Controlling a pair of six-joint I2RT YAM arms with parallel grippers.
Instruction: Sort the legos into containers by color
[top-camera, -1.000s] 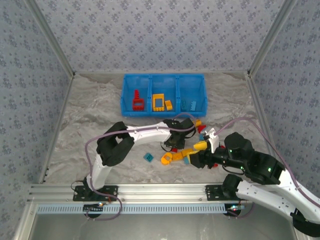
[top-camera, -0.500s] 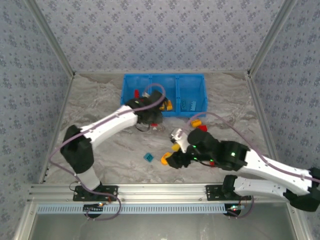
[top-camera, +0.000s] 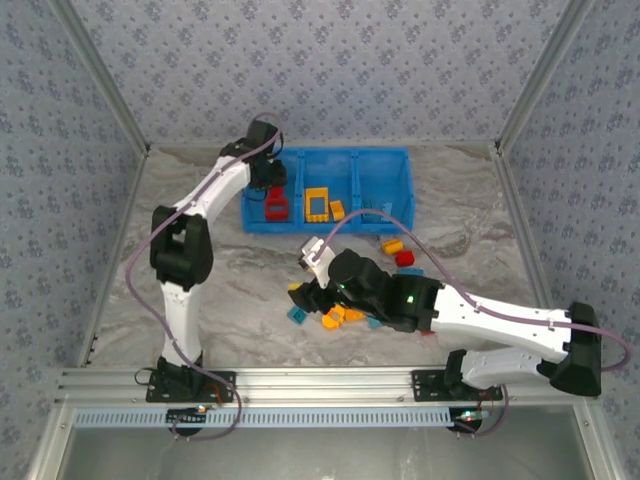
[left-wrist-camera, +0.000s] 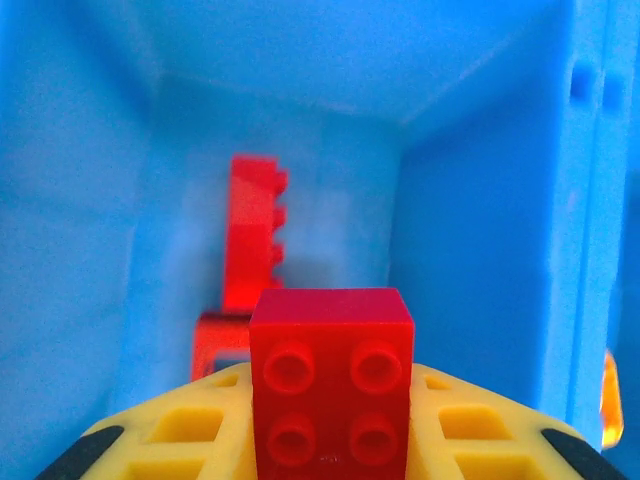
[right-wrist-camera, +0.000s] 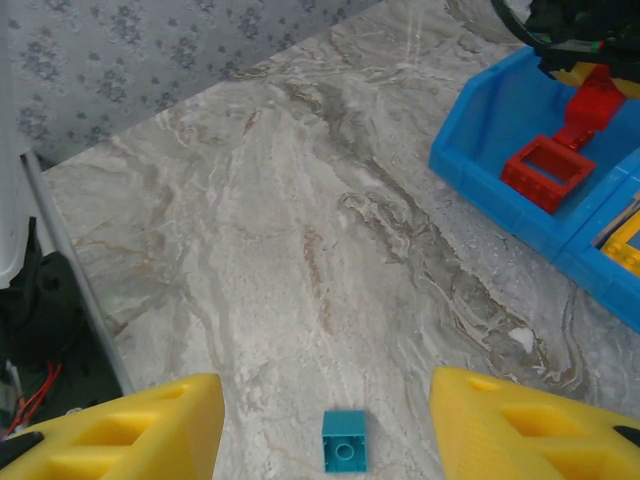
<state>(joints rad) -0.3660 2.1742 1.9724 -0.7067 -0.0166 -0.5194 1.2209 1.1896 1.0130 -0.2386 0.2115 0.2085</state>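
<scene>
The red brick is pinched between the yellow fingers of the left gripper, studs facing the wrist camera. It hangs over the compartment at the 9 o'clock end of the bin. That compartment is plainly the red one: a long red piece and a red frame lie on its floor. A release here should drop the brick among its own colour (how high it hangs above the floor I cannot tell). The middle compartment holds yellow pieces, so the sorting scheme is already set.

Toward 6 o'clock from the bin, the right gripper hovers high over the table with its fingers part open. A teal brick lies on the table, well below and beyond them, touching neither. The claw looks to be heading for it, and that brick would belong in the 3 o'clock compartment.

An orange cluster sits just at 3 o'clock of the teal brick, close enough that a careless closing could nudge it. A loose red lego and a yellow one wait farther off, toward 2 o'clock.
</scene>
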